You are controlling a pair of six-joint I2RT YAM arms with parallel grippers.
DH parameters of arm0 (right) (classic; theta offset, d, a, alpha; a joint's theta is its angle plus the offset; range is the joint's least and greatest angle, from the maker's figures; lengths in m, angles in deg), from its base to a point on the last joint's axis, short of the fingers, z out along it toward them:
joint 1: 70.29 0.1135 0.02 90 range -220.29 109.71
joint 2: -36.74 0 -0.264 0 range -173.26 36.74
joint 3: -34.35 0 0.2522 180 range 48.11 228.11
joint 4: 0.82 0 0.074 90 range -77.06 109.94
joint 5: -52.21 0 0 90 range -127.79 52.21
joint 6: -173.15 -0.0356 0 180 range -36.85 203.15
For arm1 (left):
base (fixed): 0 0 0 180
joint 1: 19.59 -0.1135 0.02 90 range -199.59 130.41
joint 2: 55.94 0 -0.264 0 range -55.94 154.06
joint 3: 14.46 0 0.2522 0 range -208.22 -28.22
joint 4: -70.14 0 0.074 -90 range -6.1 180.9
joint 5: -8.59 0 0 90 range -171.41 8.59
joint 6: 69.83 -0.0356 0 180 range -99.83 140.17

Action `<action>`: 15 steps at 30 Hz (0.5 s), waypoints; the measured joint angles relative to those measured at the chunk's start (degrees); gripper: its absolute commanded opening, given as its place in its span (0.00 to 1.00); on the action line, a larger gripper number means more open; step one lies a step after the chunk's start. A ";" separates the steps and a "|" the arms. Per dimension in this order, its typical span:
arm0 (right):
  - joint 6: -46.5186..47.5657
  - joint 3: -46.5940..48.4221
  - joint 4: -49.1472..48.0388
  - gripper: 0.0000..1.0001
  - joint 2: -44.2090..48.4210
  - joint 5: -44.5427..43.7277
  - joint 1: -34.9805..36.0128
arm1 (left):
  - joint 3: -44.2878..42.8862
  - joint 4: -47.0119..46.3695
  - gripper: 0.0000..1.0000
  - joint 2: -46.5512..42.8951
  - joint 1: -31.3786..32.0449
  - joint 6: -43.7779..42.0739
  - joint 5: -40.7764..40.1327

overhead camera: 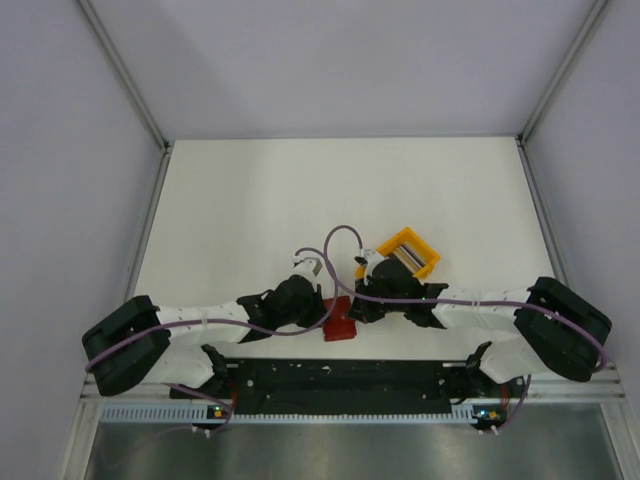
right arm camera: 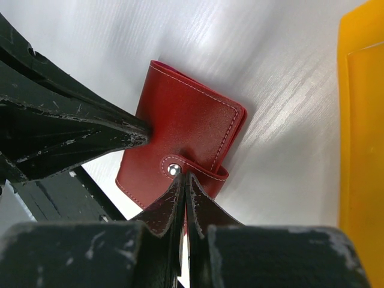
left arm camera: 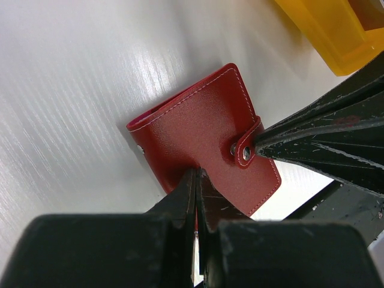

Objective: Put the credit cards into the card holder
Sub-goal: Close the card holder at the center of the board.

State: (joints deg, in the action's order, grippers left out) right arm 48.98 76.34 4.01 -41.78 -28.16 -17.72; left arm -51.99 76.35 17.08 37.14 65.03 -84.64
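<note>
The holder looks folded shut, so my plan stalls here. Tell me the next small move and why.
Probably fold the loose snap tab back with the right jaws while the left jaws pin the holder. The holder lies closed on the table, snap undone. Both jaws are shut, the right at the tab, the left on the cover.

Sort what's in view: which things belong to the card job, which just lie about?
Job: dark red stitched folding card holder, snap undone; thin grey credit cards, edge-on.
Lying about: yellow plastic bin holding those cards.
</note>
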 measured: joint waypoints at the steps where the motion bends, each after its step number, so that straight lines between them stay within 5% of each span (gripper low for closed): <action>1: 0.00 0.00 -0.13 0.00 0.00 0.04 0.00 | 0.00 -0.07 0.00 0.02 0.00 0.00 0.02; 15: -0.42 0.35 -2.14 0.00 -1.70 1.25 0.00 | 0.00 -0.42 0.00 0.26 0.00 0.00 0.22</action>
State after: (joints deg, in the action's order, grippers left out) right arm 48.56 76.69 1.87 -43.49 -26.91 -17.72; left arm -51.99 75.94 17.34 37.14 65.03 -84.42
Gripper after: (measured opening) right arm 0.003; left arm 0.007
